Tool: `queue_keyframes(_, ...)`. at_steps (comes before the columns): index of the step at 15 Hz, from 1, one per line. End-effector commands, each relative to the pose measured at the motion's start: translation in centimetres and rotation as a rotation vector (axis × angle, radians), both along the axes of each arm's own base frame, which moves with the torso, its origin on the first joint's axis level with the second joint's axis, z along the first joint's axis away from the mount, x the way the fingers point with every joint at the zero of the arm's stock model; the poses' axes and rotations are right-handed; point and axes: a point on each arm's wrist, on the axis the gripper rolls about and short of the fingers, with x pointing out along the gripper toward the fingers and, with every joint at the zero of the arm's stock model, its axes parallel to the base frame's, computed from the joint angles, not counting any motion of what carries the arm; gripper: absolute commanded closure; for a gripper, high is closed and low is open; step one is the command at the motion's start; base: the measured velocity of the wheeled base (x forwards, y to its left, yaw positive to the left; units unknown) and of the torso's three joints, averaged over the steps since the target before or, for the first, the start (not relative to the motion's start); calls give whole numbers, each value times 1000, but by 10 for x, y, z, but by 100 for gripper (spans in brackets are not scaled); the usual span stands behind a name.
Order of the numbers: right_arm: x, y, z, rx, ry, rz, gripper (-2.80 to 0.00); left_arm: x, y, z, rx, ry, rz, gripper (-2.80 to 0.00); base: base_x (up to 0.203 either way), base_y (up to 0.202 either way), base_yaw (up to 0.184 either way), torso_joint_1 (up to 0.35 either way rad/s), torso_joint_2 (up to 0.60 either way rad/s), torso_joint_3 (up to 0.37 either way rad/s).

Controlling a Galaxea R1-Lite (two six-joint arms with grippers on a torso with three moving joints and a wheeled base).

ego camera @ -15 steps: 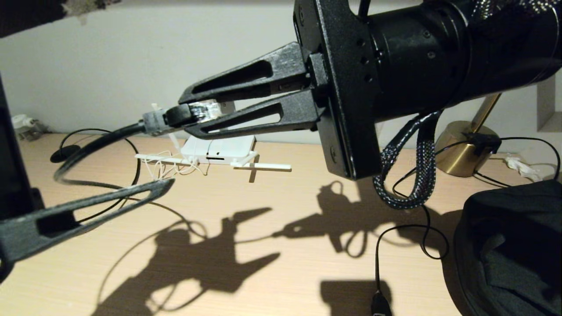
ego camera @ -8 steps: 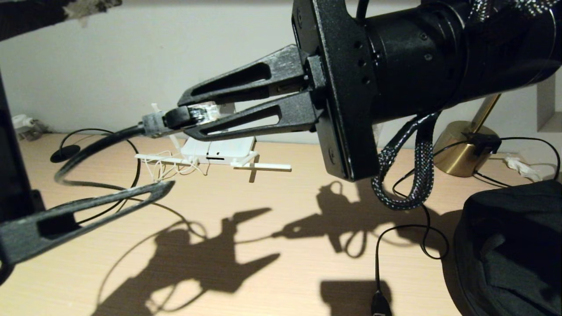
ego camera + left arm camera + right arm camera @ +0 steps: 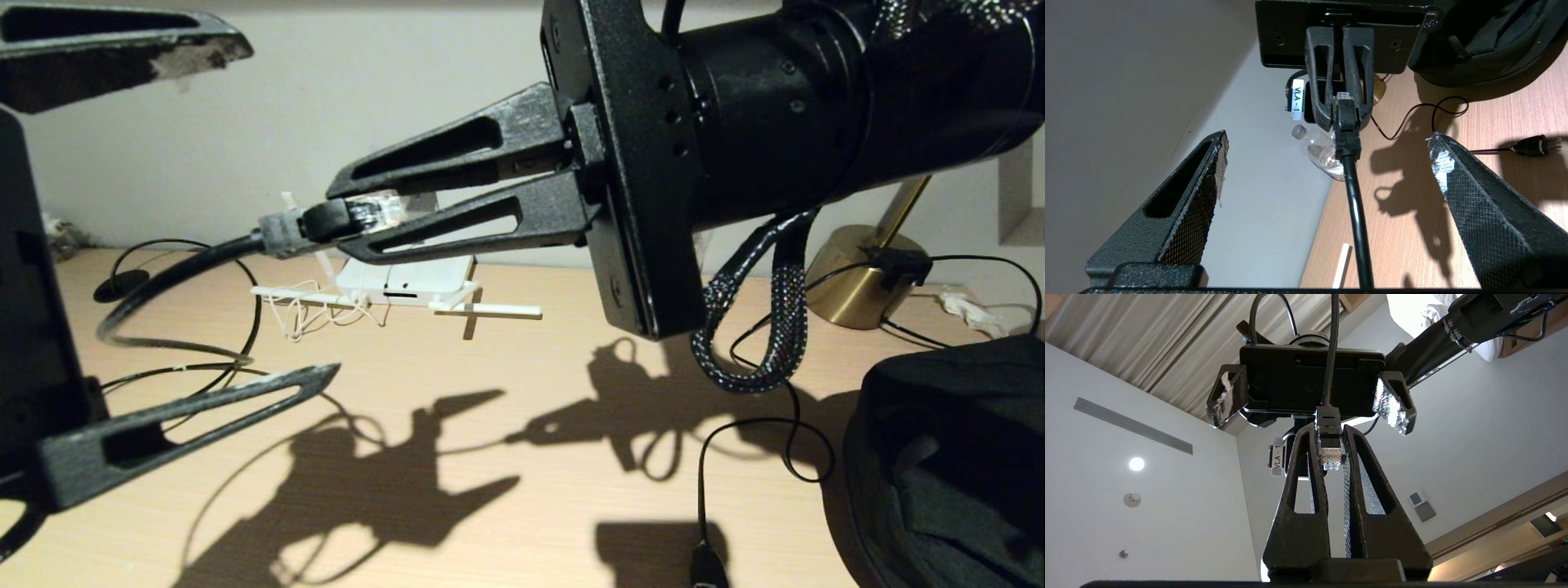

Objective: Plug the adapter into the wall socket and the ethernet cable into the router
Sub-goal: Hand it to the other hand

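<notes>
Right gripper (image 3: 347, 220): jaws clenched on the plug end of the ethernet cable (image 3: 171, 273). The clear clip connector (image 3: 1330, 455) sits pinched between the two fingers, its contacts visible in the right wrist view, with the black boot and cable running out past the fingertips. Judgement: the grip is taken on the plug body itself, not on the cable, so that the connector's attitude can be controlled for insertion.

Left gripper (image 3: 1327, 143): jaws released and spread wide, one finger on each side of the cable, touching nothing that I can see. It faces the right gripper head-on, a little apart from the plug. Judgement: this looks like a handover or regrasp pose, with the right arm alone carrying the plug.

The plug is held in the air above the table (image 3: 522, 457). The cable droops from it in a loop down to the table on the robot's left.

Router (image 3: 406, 282): lies flat near the wall, behind and below the held plug, antennas splayed to both sides, dark port slot on its near edge. Thin white cord tangled at its left antenna. The port is empty; the cable step is not yet done.

Adapter and wall socket: I cannot identify either for certain.

Other items: brass lamp base (image 3: 861, 273) and dark bag (image 3: 955, 457) on the right; a plastic bottle (image 3: 1319, 151) by the wall.
</notes>
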Motion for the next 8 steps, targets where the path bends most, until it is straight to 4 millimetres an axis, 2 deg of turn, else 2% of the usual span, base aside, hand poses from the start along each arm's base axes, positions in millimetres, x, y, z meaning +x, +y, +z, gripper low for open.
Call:
queue_keyframes(1, 0, 1, -2, -9, 17, 5, 0, 0, 0, 0, 2, -6, -1, -280, 0, 0, 0, 0, 0, 0)
queue_keyframes(8, 0, 1, -3, -11, 22, 17, 0, 0, 0, 1, -9, -20, -1, -280, 0, 0, 0, 0, 0, 0)
